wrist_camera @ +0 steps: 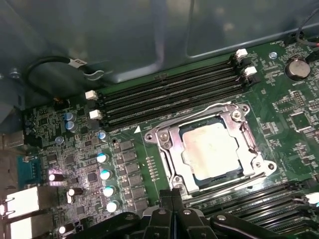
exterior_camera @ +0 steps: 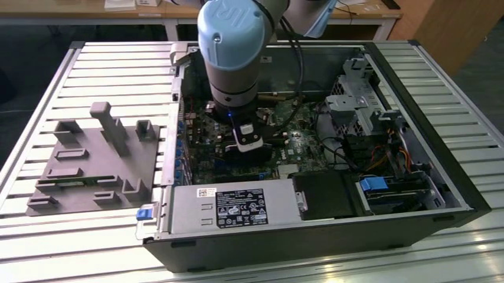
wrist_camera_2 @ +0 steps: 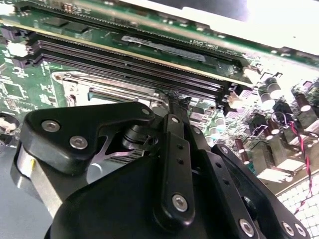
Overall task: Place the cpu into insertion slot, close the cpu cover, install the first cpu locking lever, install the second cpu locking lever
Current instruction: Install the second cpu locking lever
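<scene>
While the arm stands plunged into the open computer case, its gripper hangs low over the green motherboard, roughly at the centre of the board in the exterior view. In the first wrist view the gripper's fingers are pressed flat against each other, clenched with nothing visible between them, and their tips sit just beside the socket's edge at about 7 o'clock from the chip. The second wrist view shows the same closed fingers ending right at the socket's metal frame.

The cpu lies seated in the insertion slot, its pale silvery-beige face showing level through the square window. The cpu cover is down over it, a silvery frame lying flat around the chip on all four sides. A thin wire locking lever runs along the frame's edge at 12 o'clock from the chip, between the socket and the long black memory slots. Whether that lever is hooked under its catch cannot be told.

A row of silver-topped capacitors stands at 9 o'clock from the socket, and a coin battery sits at about 2 o'clock, well apart from it.

In the exterior view a grey fixture tray rests on the slatted table at 9 o'clock from the case
</scene>
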You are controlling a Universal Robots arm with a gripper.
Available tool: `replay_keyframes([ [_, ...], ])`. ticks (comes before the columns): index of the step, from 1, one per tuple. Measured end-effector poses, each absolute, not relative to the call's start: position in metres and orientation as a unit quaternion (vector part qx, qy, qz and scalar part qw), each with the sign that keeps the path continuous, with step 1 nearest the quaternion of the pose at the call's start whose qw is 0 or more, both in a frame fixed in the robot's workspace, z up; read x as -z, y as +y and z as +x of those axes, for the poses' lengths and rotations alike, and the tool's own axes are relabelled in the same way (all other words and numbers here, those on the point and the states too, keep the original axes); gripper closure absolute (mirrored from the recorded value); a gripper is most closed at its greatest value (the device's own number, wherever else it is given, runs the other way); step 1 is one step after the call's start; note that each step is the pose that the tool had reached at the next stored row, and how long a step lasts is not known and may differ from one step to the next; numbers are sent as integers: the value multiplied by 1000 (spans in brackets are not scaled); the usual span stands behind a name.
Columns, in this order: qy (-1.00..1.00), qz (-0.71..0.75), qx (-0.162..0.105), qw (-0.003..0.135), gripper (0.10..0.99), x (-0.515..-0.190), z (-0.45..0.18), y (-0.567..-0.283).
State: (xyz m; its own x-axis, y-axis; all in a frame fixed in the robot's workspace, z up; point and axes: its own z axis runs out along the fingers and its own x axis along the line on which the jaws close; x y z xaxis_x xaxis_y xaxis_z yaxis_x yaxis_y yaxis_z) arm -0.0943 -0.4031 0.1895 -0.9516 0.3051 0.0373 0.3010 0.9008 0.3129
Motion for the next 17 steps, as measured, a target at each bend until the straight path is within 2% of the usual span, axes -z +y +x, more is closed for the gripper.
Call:
replay_keyframes([
  [17, 977, 155, -144, 9, 984, -193, -98, -403],
])
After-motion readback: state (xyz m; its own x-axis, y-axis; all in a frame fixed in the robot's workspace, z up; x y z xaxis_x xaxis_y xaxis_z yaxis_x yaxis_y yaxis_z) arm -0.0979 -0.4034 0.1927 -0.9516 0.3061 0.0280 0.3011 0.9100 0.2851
